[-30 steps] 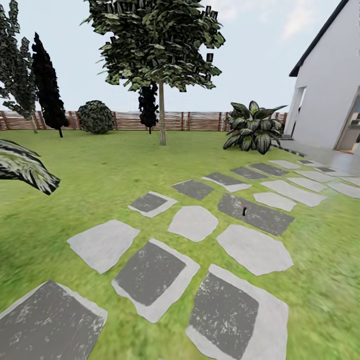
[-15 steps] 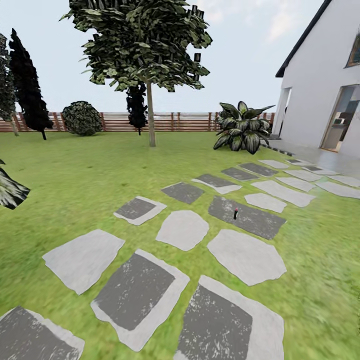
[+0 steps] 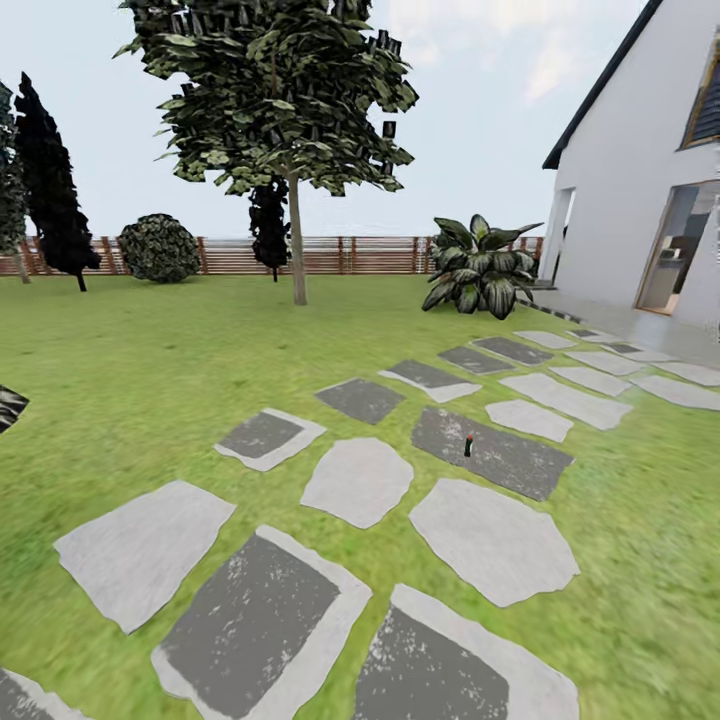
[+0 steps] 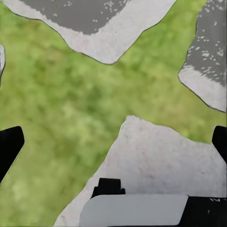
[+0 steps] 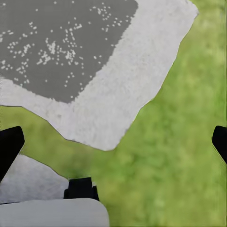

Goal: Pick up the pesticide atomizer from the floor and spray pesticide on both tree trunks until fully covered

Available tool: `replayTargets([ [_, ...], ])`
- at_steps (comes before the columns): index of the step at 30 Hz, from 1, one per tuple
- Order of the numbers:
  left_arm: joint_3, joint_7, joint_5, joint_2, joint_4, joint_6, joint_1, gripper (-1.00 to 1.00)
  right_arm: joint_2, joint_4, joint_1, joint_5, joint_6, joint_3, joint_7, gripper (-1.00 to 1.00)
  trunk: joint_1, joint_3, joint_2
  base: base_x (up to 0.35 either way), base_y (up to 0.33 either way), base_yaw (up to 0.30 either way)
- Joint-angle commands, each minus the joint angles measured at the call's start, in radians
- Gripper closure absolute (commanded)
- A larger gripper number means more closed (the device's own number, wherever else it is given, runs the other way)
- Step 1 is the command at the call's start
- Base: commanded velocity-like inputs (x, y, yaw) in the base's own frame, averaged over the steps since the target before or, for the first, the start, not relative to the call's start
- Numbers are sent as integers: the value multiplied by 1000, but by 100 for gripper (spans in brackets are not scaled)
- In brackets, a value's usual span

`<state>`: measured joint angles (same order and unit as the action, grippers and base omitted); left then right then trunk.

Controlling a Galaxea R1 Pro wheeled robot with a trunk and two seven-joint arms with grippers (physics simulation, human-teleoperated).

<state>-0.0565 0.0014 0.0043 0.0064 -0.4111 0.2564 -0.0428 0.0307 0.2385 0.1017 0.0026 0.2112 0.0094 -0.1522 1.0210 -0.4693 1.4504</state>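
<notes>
The head view is panning and creeping forward over the garden: against the frame of a second ago, the whole scene is sliding left and slightly nearer. That is camera motion; the things themselves are sitting where they were.

The pesticide atomizer [image 3: 468, 445] is standing upright on a dark grey paving stone [image 3: 492, 453], right of centre and some way ahead of the robot. It was farther right in the view a second ago. It is too small here to make out label or trigger; only a dark body with a reddish top is showing.

One tree [image 3: 270, 95] is rising at upper left of centre, its pale trunk [image 3: 297, 240] planted in the lawn [image 3: 150, 370] in front of the slatted wooden fence [image 3: 375, 255]. The striped leaf [image 3: 8, 405] at the left edge is shrinking to a sliver, where earlier it was covering a large patch. More of the white house [image 3: 640, 200] and its doorway is coming into view at right. A striped-leaf plant [image 3: 480, 265] is sitting near the house corner.

The left gripper [image 4: 113, 142] is hanging over grass and a pale stone edge, fingers [image 4: 9, 144] spread wide, holding nothing. The right gripper [image 5: 113, 142] is likewise hanging with fingers [image 5: 9, 142] wide apart, empty, above a dark stone [image 5: 66, 47] with a pale rim and grass.
</notes>
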Motion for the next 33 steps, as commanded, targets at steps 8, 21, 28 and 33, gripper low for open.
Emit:
replayTargets([
  [8,-1,0,0,0,-1,1,0,-100,0,-1,1,0,2,1,-3,-100,4,-1,0,350,-3,0],
  [21,-2,0,0,0,-1,1,0,-100,0,-1,0,0,3,1,-3,-100,4,-1,0,350,-75,-77],
  [28,-2,0,0,0,0,1,0,-100,0,-1,1,0,2,1,-3,-100,4,-1,0,350,-104,-37],
  [33,-1,0,0,0,-1,1,0,-100,0,-1,1,0,3,1,-3,-100,4,-1,0,350,-105,-4],
])
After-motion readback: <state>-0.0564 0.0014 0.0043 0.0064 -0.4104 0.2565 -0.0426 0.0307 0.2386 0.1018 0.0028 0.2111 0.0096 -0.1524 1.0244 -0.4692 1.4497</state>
